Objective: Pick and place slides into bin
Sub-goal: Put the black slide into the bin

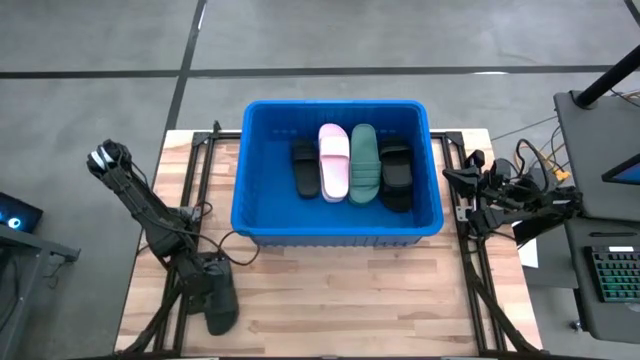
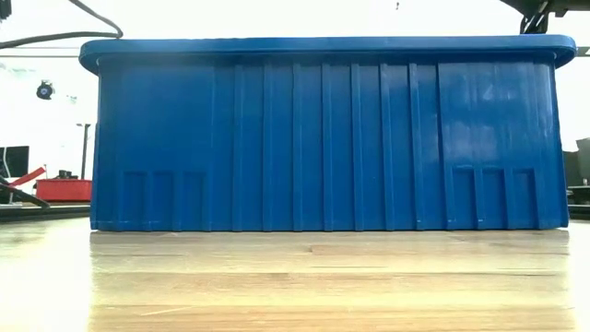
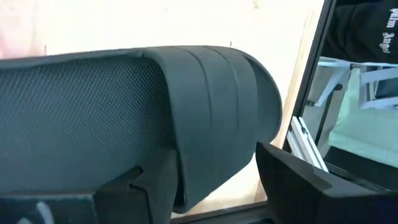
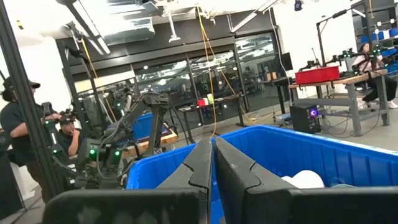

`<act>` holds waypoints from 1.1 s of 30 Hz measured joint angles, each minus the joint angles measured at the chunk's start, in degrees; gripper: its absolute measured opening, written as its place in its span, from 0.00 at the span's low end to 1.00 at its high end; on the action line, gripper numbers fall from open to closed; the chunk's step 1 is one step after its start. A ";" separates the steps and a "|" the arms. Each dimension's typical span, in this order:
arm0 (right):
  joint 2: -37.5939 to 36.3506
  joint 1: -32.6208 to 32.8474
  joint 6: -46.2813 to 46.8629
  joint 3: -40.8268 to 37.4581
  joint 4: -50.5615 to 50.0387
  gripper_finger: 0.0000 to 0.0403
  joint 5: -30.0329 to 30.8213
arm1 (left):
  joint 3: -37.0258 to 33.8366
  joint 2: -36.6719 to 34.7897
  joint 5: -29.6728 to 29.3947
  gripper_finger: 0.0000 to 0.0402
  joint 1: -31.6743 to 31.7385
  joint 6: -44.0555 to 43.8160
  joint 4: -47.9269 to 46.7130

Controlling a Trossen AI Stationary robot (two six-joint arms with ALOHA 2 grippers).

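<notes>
My left tool is part open over a black slide at the tabletop's near-left corner; the bin lies ahead-right. Right tool waits together beside it.

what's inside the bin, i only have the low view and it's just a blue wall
Observer: Four slides show in the bin, side by side: a black slide, a pink slide, a green slide and another black slide.
Operator: any still outside
Observer: One dark slide lies on the wooden table outside the bin, on the left arm's side.
Operator: where are the arms
Observer: The left end effector is right at that dark slide; I cannot tell whether it grips it. The right end effector waits shut beside the bin, empty.
</notes>
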 joint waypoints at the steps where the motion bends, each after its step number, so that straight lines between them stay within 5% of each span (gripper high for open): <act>1: 0.01 0.00 -0.02 0.00 -0.03 0.02 -0.01 | 0.00 0.11 -0.04 0.49 0.00 -0.02 0.01; 7: -0.01 0.00 0.07 0.00 -0.01 0.02 -0.01 | -0.80 0.18 0.26 0.42 0.00 -2.96 0.63; 21: -0.01 0.00 -0.42 0.00 0.01 0.02 -0.01 | -3.41 -0.09 1.85 0.02 0.00 -6.03 6.69; 33: 0.00 -0.02 -0.60 0.00 0.24 0.02 -0.01 | -3.15 -0.71 1.21 0.00 -0.01 -10.94 22.26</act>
